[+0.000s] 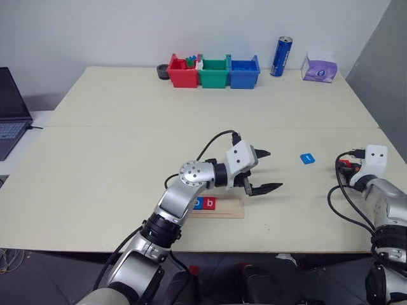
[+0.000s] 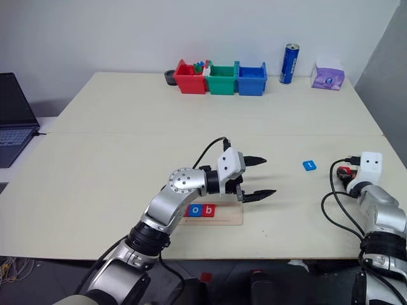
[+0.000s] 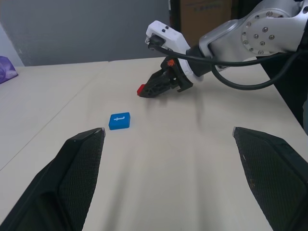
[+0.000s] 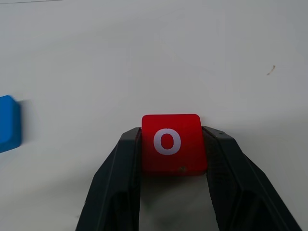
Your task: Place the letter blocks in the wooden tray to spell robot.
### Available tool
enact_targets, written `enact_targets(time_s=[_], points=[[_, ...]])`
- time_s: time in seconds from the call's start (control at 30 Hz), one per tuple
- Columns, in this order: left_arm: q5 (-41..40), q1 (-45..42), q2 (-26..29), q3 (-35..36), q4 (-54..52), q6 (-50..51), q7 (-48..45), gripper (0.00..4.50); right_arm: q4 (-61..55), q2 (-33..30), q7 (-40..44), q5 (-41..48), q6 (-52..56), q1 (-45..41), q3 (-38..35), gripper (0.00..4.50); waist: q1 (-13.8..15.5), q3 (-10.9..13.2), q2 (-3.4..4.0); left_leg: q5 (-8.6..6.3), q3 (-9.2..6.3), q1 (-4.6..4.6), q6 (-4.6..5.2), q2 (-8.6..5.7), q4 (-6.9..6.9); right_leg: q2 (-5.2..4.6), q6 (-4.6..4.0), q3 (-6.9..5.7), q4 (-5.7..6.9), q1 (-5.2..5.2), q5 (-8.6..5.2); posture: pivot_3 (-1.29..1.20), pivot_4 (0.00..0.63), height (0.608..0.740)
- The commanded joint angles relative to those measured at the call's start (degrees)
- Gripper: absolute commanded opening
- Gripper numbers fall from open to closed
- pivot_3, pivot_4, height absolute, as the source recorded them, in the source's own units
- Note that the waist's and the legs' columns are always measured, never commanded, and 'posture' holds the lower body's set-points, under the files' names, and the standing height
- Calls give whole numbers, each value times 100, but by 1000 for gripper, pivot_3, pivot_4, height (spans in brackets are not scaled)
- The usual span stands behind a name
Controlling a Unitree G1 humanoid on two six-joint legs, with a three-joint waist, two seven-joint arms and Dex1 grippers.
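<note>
On a pale, matte surface (image 1: 114, 159), the right pincer (image 4: 171, 149) clamps a glossy red square "o" tile (image 4: 171, 142) between its two black textured fingers, near the right edge. The left pincer (image 1: 262, 170) hovers with its fingers spread wide and holding nothing, just beyond the right end of the pale-wood tray (image 1: 232, 210), which lies near the front edge and carries a blue "o" tile (image 2: 195, 210) and a red "b" tile (image 2: 208, 210). A blue "t" tile (image 1: 308, 158) lies flat between the two pincers.
</note>
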Motion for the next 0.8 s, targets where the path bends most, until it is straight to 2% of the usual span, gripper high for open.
enact_targets(time_s=[0.03, 0.17, 0.33, 0.43, 0.57, 0.8], points=[[-308, 117, 271, 166, -554, -86, -344, 4500, -1854, 300, -480, 243, 1228, 315, 48, 1457, -19, -2, 6, 0, -7, 0, 0, 2, -1, 2, 0, -1, 0, 0, 0, 0, 150, 740], [-713, 567, 1063, 314, -1192, -1, -1026, 4500, -4093, 1063, -1055, 533, 2875, 710, 430, 1457, -53, -15, 30, 0, -12, 2, -1, 9, -6, 10, -1, 2, 4, -5, -1, 0, 150, 740], [-1109, 1031, 1898, 605, -1563, 15, -1554, 4500, -5584, 2119, -1607, 567, 4249, 965, 1127, 1457, -15, -17, 34, 0, -24, 2, 0, 9, -5, 16, -5, -11, 6, -5, -5, 0, 150, 740], [-1230, 1254, 2267, 790, -1631, 11, -1691, 4500, -5962, 2415, -1709, 479, 4707, 1012, 1361, 1457, 3, -17, 34, 0, -24, -5, 0, 5, -4, 3, -4, -15, -2, -5, -6, 0, 150, 740], [-1227, 1477, 2528, 931, -1579, -92, -1738, 4500, -6046, 2472, -1729, 338, 4960, 1054, 1460, 1457, -1, -17, 32, -1, -16, -7, 1, -1, -1, -10, 4, -20, -11, -5, -5, 0, 150, 740], [-1136, 1568, 2403, 922, -1602, -60, -1445, 4500, -6068, 2438, -1697, 170, 5143, 1113, 1482, 1457, -31, -17, 32, -1, -24, -6, 1, 1, -5, 6, 3, -17, -8, -6, -6, 0, 150, 740]])
